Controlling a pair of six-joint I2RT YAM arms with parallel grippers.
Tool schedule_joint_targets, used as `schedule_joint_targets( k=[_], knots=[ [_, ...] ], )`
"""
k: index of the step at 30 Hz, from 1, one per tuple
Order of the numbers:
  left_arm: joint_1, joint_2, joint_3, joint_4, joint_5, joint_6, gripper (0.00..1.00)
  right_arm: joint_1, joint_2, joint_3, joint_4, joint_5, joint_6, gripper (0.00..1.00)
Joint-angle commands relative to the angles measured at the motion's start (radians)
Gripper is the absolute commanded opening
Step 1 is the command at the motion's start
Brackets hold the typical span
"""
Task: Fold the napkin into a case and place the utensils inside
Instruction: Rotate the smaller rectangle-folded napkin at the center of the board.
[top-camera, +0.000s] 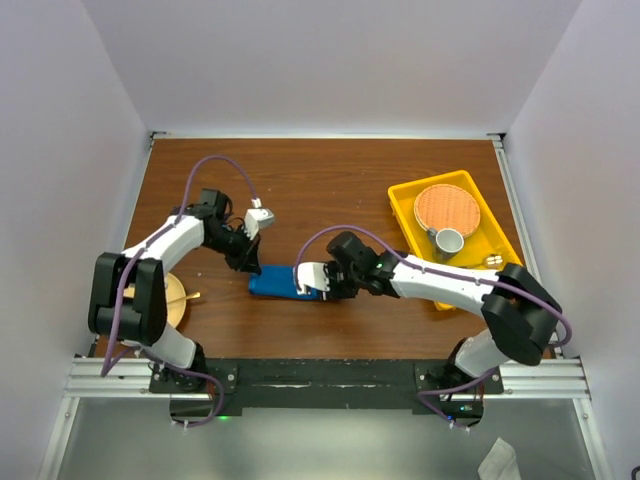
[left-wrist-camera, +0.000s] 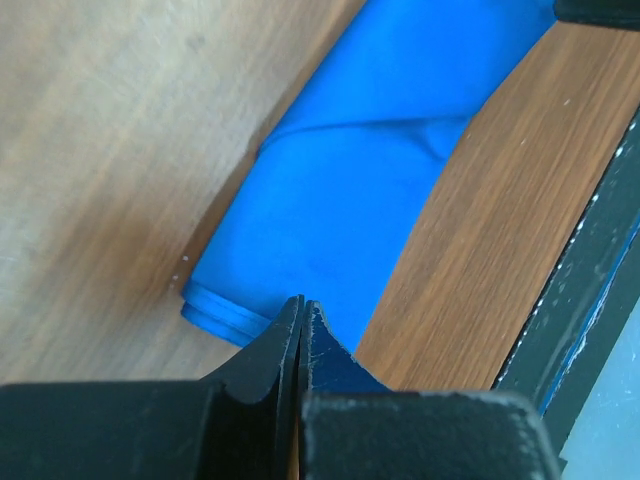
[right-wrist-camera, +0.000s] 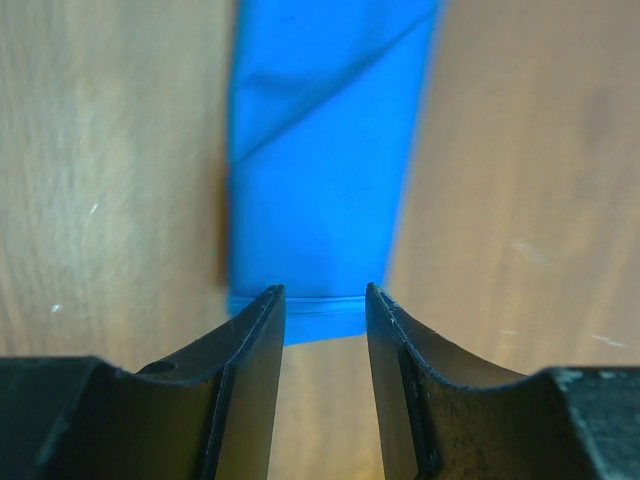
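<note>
Napkin (top-camera: 280, 284) of bright blue, smooth cloth, folded into a narrow flat packet, lies on the brown wooden counter (top-camera: 330, 190), well left of the yellow plastic tray (top-camera: 398, 207). It is probably light, limp and slippery, so best pinched at a folded end. The left end effector (left-wrist-camera: 302, 305), at the end far from the tray, is closed tight; whether on cloth is unclear. The right end effector (right-wrist-camera: 325, 300), at the nearer end, stands narrowly parted.

No readable text, labels, brand marks, numbers or signs in the top, left wrist or right wrist views.

Bright blue napkin (top-camera: 280, 283), brown wood-grain table (top-camera: 330, 190), yellow tray (top-camera: 402, 215).
</note>
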Motion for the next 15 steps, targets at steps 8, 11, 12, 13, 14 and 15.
schedule_joint_targets(
  k=[8, 11, 12, 13, 14, 15],
  knots=[
    [-0.041, 0.155, 0.009, -0.044, -0.135, 0.051, 0.0, 0.004, 0.132, 0.0, -0.011, -0.089, -0.066, 0.42],
    [-0.042, 0.197, 0.032, -0.023, -0.174, 0.042, 0.0, 0.005, 0.15, 0.017, -0.048, -0.112, -0.073, 0.41],
    [-0.042, 0.211, 0.042, -0.006, -0.186, 0.031, 0.0, 0.007, 0.153, 0.018, -0.068, -0.12, -0.073, 0.42],
    [-0.042, 0.226, 0.053, -0.001, -0.192, 0.03, 0.0, 0.009, 0.153, 0.02, -0.077, -0.13, -0.073, 0.41],
    [-0.042, 0.251, 0.076, 0.009, -0.207, 0.028, 0.0, 0.015, 0.153, 0.023, -0.086, -0.138, -0.072, 0.41],
    [-0.042, 0.263, 0.087, 0.018, -0.214, 0.027, 0.0, 0.018, 0.152, 0.026, -0.105, -0.144, -0.069, 0.42]
  ],
)
